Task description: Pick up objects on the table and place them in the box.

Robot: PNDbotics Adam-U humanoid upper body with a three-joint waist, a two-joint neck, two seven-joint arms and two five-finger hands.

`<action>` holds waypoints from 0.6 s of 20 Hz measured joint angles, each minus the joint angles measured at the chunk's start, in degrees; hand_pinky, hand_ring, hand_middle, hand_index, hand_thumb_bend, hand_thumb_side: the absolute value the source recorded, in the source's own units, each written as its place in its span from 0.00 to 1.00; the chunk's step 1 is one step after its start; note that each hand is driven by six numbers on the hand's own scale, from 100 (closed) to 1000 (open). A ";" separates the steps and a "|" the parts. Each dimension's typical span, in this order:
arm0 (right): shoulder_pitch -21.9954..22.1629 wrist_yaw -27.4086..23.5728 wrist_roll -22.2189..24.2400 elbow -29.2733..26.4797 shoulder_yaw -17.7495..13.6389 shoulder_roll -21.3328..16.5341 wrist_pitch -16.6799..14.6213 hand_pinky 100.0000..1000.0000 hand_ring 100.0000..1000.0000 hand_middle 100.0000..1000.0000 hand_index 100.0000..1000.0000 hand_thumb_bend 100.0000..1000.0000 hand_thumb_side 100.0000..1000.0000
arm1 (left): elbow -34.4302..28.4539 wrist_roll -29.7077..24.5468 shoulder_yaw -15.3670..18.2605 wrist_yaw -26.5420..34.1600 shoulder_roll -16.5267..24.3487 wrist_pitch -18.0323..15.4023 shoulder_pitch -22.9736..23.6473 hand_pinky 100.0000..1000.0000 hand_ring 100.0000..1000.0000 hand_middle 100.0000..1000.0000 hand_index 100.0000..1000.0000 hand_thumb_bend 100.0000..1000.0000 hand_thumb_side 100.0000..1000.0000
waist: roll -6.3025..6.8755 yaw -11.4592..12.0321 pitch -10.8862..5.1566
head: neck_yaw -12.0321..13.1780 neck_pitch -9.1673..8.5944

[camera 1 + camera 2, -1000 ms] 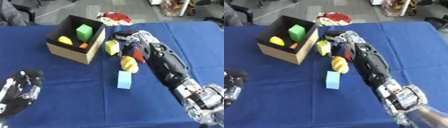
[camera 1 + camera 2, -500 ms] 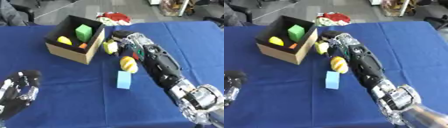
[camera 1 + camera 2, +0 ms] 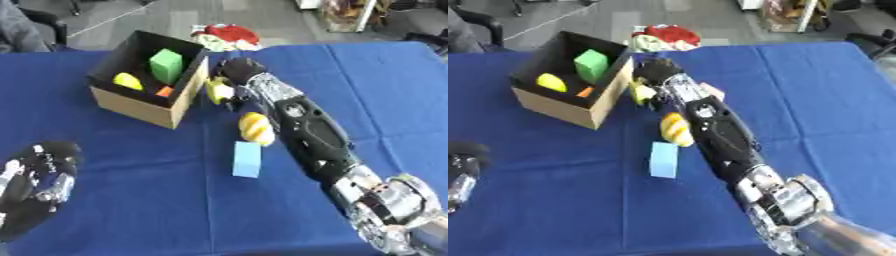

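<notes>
An open cardboard box (image 3: 140, 107) stands at the back left of the blue table and holds a green block (image 3: 166, 65), a yellow piece (image 3: 127, 80) and a small orange piece (image 3: 164, 91). My right hand (image 3: 238, 71) reaches in from the lower right and sits right beside the box's right wall. Its fingers curl round a small yellow object (image 3: 217, 91). A yellow striped oval (image 3: 255, 128) and a light blue block (image 3: 247, 159) lie on the cloth just left of my right forearm. My left hand (image 3: 35, 182) rests open at the lower left.
A red and white bundle (image 3: 224, 35) lies at the table's far edge behind the box. A pale pinkish thing (image 3: 711, 90) peeks out beside my right arm. The blue tablecloth (image 3: 385, 90) stretches wide on the right, with a grey floor beyond.
My right hand has slid left toward the box and closed around the small yellow object. The oval, the blue block and my left hand stay where they were.
</notes>
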 measured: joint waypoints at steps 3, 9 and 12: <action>-1.49 -1.51 -2.55 -2.73 0.00 -0.72 -0.68 0.79 0.63 0.35 0.45 0.17 0.00 | 0.00 0.01 0.00 0.01 0.00 0.02 0.02 0.71 0.63 0.62 0.70 0.00 0.20 | 0.00 -0.01 0.00 | -0.06 0.00; -5.01 -5.55 -3.78 -8.45 -0.34 -2.21 0.45 0.79 0.62 0.35 0.45 0.15 0.00 | 0.00 -0.01 -0.01 0.01 0.00 0.03 0.05 0.71 0.63 0.62 0.70 0.00 0.20 | 0.00 0.27 -0.01 | -0.28 0.00; -6.31 -6.88 -4.15 -9.22 -0.72 -2.01 1.44 0.80 0.62 0.37 0.48 0.13 0.00 | 0.00 -0.09 -0.03 0.03 0.00 0.12 0.05 0.71 0.63 0.62 0.70 0.00 0.19 | 0.00 0.62 -0.01 | -0.53 0.00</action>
